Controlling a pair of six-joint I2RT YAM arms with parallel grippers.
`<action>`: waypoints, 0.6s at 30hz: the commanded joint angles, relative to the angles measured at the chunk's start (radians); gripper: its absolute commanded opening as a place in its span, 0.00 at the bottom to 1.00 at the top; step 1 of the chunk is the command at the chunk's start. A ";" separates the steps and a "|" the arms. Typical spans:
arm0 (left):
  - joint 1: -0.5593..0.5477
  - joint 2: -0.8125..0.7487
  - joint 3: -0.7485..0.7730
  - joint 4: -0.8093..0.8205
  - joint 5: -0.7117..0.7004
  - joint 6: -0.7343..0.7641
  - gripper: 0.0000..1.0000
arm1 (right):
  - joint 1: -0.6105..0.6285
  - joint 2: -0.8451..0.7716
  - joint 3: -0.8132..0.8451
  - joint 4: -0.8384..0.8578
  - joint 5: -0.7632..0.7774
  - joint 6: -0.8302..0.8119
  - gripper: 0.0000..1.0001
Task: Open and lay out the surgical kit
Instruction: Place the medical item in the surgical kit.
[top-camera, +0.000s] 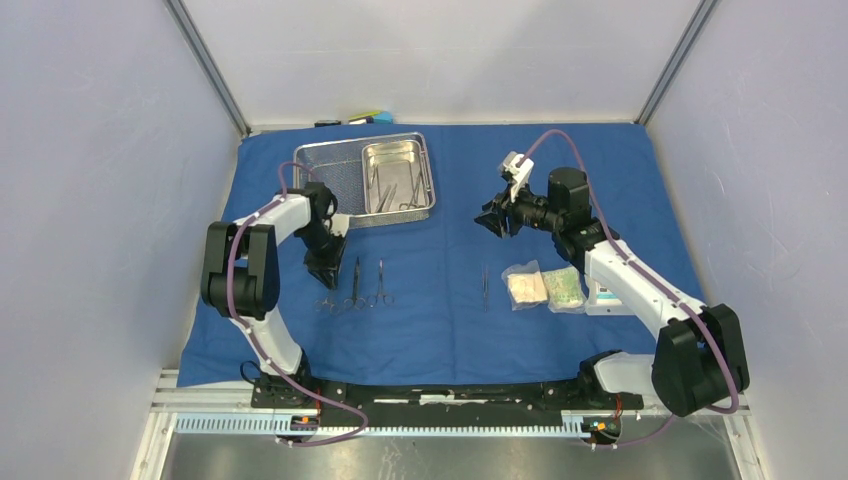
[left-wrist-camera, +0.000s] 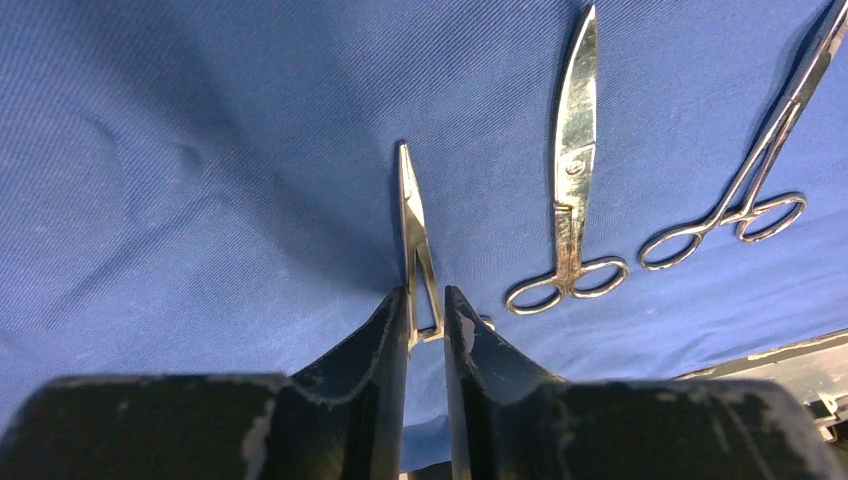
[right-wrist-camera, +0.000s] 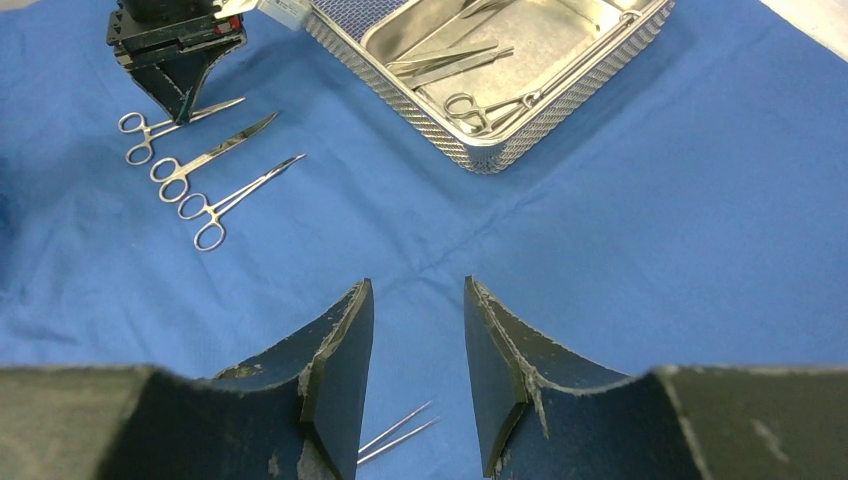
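Observation:
The blue cloth wrap (top-camera: 450, 330) lies spread flat over the table. At the back left stands the wire-mesh tray (top-camera: 320, 170), with the steel pan (top-camera: 397, 150) inside it holding several instruments (right-wrist-camera: 470, 60). Three scissors-like instruments lie in a row on the cloth: one (left-wrist-camera: 410, 210) between the fingers of my left gripper (left-wrist-camera: 426, 292), then scissors (left-wrist-camera: 572, 170) and forceps (left-wrist-camera: 760, 170). The left jaws stand narrowly open astride that instrument's shanks. My right gripper (right-wrist-camera: 417, 285) hovers open and empty above the tweezers (top-camera: 485, 285). Clear packets (top-camera: 525, 287) (top-camera: 563, 288) lie beside the right arm.
A few small coloured items lie at the cloth's back edge behind the tray. A third packet (top-camera: 603, 296) lies partly under the right forearm. Booth walls close in left, right and back. A metal rail (top-camera: 450, 408) with the arm bases runs along the front.

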 joint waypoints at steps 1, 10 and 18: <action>0.004 0.018 0.036 0.001 0.011 -0.034 0.27 | -0.006 -0.031 -0.011 0.041 -0.010 0.005 0.45; 0.004 0.036 0.039 0.001 0.018 -0.035 0.27 | -0.013 -0.042 -0.017 0.041 -0.008 0.006 0.45; 0.004 0.071 0.055 0.002 0.019 -0.036 0.30 | -0.019 -0.056 -0.027 0.042 -0.009 0.006 0.46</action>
